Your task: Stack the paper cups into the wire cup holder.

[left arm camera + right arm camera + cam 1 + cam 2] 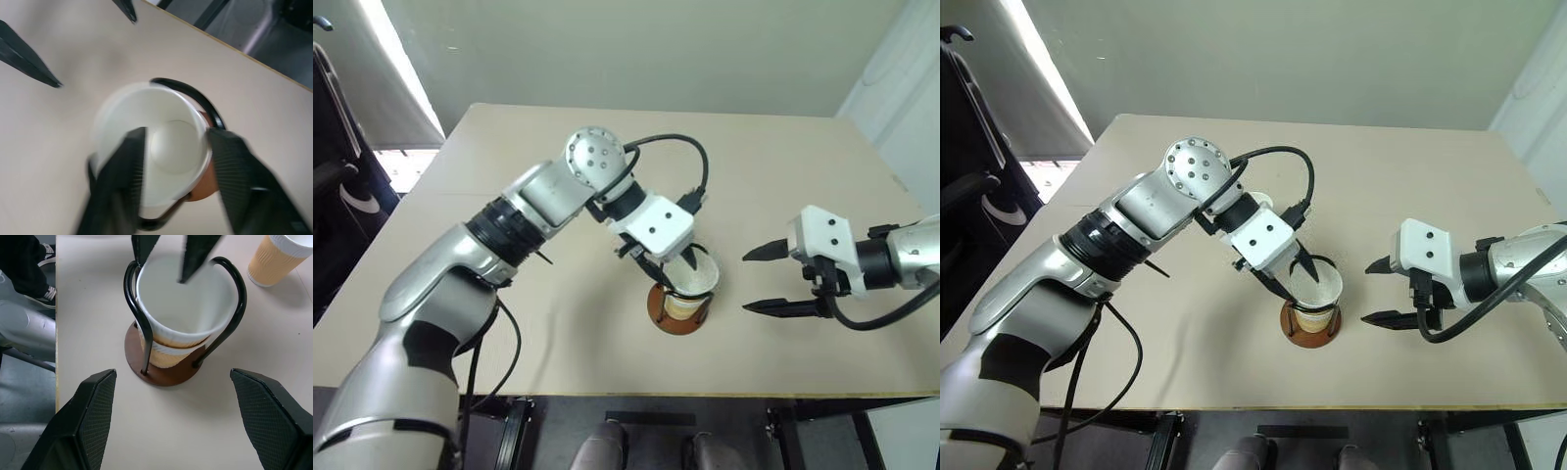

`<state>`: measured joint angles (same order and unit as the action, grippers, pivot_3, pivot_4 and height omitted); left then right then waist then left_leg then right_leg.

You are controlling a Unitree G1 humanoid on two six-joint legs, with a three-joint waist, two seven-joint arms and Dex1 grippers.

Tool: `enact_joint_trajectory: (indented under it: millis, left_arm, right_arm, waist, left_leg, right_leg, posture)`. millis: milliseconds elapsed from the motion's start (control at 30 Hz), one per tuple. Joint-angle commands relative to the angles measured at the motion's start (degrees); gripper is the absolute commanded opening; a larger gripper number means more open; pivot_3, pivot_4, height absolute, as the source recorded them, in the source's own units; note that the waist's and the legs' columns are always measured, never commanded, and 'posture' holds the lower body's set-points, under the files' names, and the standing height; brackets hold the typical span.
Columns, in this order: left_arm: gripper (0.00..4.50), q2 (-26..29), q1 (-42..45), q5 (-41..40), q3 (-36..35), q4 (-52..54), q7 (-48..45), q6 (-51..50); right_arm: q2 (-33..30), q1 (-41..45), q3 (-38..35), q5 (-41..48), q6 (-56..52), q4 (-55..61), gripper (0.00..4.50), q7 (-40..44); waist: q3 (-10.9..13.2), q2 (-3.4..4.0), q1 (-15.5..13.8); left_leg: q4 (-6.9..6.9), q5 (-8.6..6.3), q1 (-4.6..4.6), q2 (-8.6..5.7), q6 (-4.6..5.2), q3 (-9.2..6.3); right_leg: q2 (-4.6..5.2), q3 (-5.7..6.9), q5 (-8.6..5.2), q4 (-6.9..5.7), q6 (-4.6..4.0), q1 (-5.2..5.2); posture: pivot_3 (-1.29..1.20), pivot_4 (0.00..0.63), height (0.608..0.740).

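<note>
The wire cup holder (138,352) stands near the table's front edge, with two paper cups nested inside its black loops. The upper cup (195,318) sits a little high in the lower cup (168,355), whose tan band shows beneath it. My left gripper (674,279) hangs over the stack, open. One finger (122,176) is inside the top cup's mouth and the other is outside its wall, neither pressing it. To the right of the holder, my right gripper (746,282) is open and empty, pointing at it. A third paper cup (276,257) stands upright on the table beyond the holder.
The beige table (783,176) has bare room behind and to the right of the holder. Its front edge (724,395) runs just below the holder. A dark chair (337,176) stands off the table's left side.
</note>
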<state>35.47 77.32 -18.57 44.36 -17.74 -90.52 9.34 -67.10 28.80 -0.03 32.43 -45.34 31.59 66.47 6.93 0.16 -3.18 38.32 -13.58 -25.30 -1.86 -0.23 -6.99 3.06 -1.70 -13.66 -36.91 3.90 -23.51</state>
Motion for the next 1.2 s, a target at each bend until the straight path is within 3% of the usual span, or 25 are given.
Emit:
enact_joint_trajectory:
  millis: [33, 133, 367, 533, 800, 967, 1200]
  left_arm:
    - [3.51, 0.1, 0.3, -0.3, -2.1, 1.4, -2.0, -0.2]
    - [4.46, -0.2, 0.6, -0.5, -2.7, 1.0, -2.0, -0.6]
    - [4.46, -2.4, 0.6, -2.1, -11.5, -0.5, -2.0, -6.0]
    - [4.46, -0.5, -1.0, -1.3, -18.6, -2.8, -0.9, -9.6]
    - [4.46, 2.6, -3.0, 15.7, -20.3, -15.5, 8.9, 2.9]
    - [4.46, 0.3, -1.0, 27.5, -18.6, -28.7, 21.5, 12.4]
    - [4.46, -3.5, 1.4, 36.5, -16.8, -40.4, 28.3, 18.9]
  right_arm:
    - [-1.0, 0.8, -2.0, 0.4, 0.2, 0.8, 3.79, 0.0]
    - [-1.1, 0.8, -1.9, 0.2, 0.3, 0.6, 3.79, 0.0]
    - [-0.4, 1.3, -2.4, 0.9, -0.5, 0.4, 3.79, -0.8]
    - [0.4, 1.8, -3.2, 2.3, -1.3, 0.5, 3.79, -1.7]
    - [1.4, 2.8, -2.4, 2.9, -1.2, -0.3, 3.79, -2.1]
    - [2.6, 4.3, -1.1, 2.3, -0.6, -1.0, 3.79, -2.3]
    - [2.9, 4.8, -0.7, 2.4, -0.9, -1.0, 3.79, -1.9]
  waist:
    - [0.0, 0.00, 0.0]
    - [0.0, 0.00, 0.0]
    - [0.0, 0.00, 0.0]
    - [0.0, 0.01, 0.0]
    - [0.0, 0.01, 0.0]
    - [0.0, 0.01, 0.0]
    - [0.0, 0.00, -0.1]
  left_leg:
    - [0.01, 0.00, 0.00, 0.00, 0.01, 0.00]
    - [0.01, -0.01, 0.00, 0.00, 0.01, 0.00]
    - [0.05, -0.01, -0.02, 0.00, 0.02, 0.01]
    - [0.06, -0.01, -0.02, 0.00, 0.02, 0.01]
    - [0.21, -0.01, 0.03, -0.01, 0.05, 0.00]
    - [0.42, -0.05, -0.01, -0.03, 0.11, -0.01]
    - [0.46, -0.06, -0.14, -0.06, 0.12, 0.00]
  right_leg:
    - [0.00, 0.00, 0.00, 0.00, 0.00, 0.00]
    - [0.00, 0.00, 0.00, 0.00, 0.01, 0.00]
    - [0.00, 0.00, 0.00, -0.01, 0.02, 0.00]
    - [-0.01, 0.00, -0.01, -0.03, 0.03, -0.02]
    - [0.00, -0.02, -0.03, 0.02, 0.06, -0.01]
    - [0.00, -0.03, -0.03, 0.02, 0.06, -0.04]
    - [0.01, -0.04, -0.03, 0.00, 0.05, -0.18]
  posture:
    - [0.00, 0.150, 0.740]
    - [0.00, 0.150, 0.740]
    - [0.00, 0.150, 0.740]
    - [0.00, 0.150, 0.740]
    - [0.00, 0.150, 0.740]
    - [0.00, 0.150, 0.740]
    - [0.00, 0.150, 0.740]
